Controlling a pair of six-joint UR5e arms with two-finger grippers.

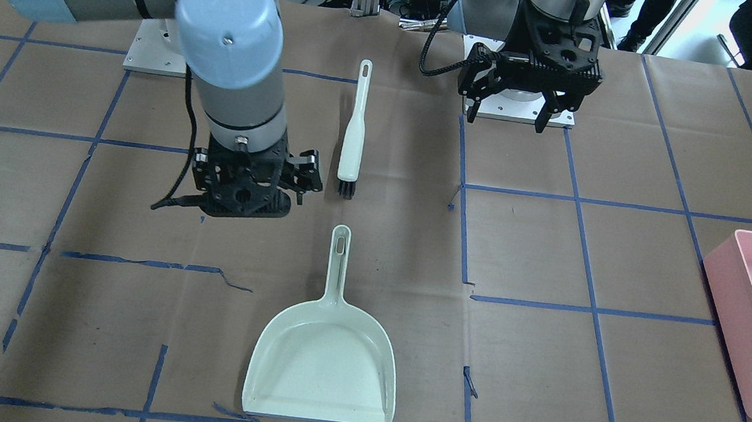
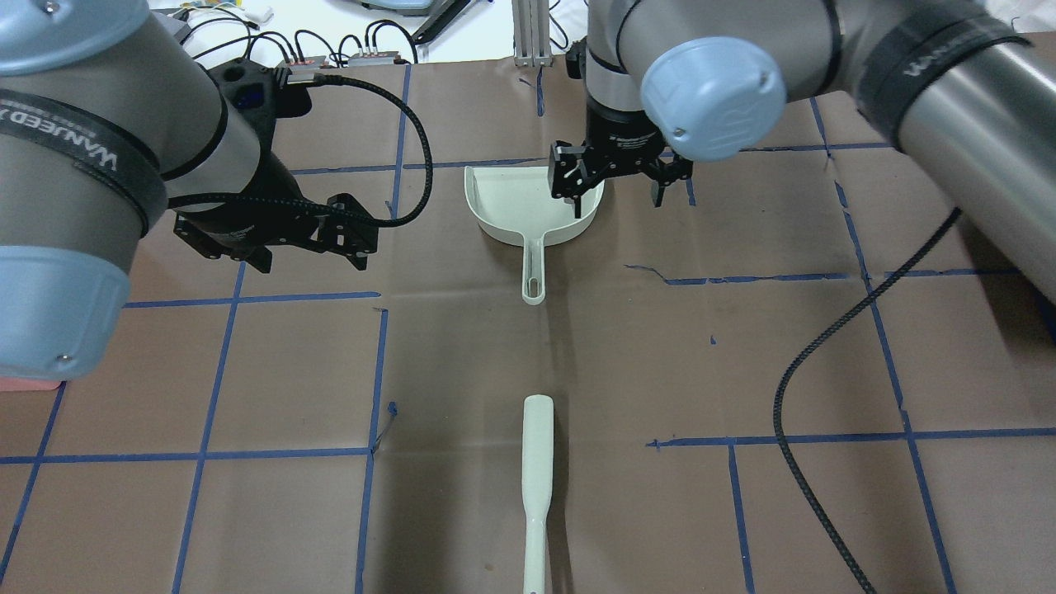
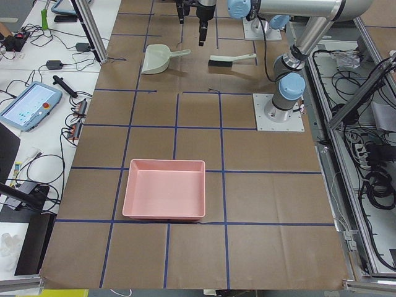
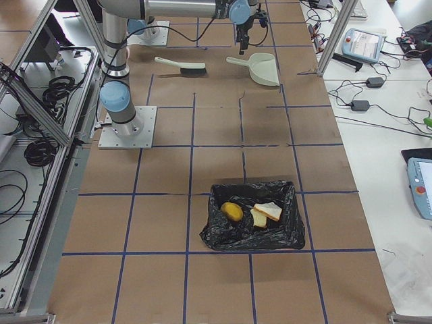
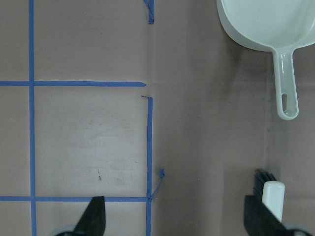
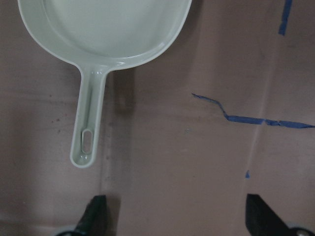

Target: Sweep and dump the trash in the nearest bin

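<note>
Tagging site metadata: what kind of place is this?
Most likely a robotics lab work cell, not a home. The table is papered brown and marked with a blue tape grid, an arm is bolted to a base plate, and a teach pendant lies on the side bench.

Left arm (image 2: 99,223): silver-grey tubular links, and a pale blue-grey end cap (image 2: 45,309) with one small screw near its rim. A black band (image 2: 78,144) wraps the link, with white capital lettering, partly cut off.

Right arm (image 2: 973,99): same build and same lettered band. Its round blue-grey cap carries a faint raised mark.

Left gripper (image 1: 505,121) and right gripper (image 2: 617,202): black skeletal bodies, two slim fingers each.

Braided black cable (image 2: 825,355) trails from the right arm; a like one loops at the left wrist. Each base is bolted on a square silver plate (image 3: 278,112).
</note>
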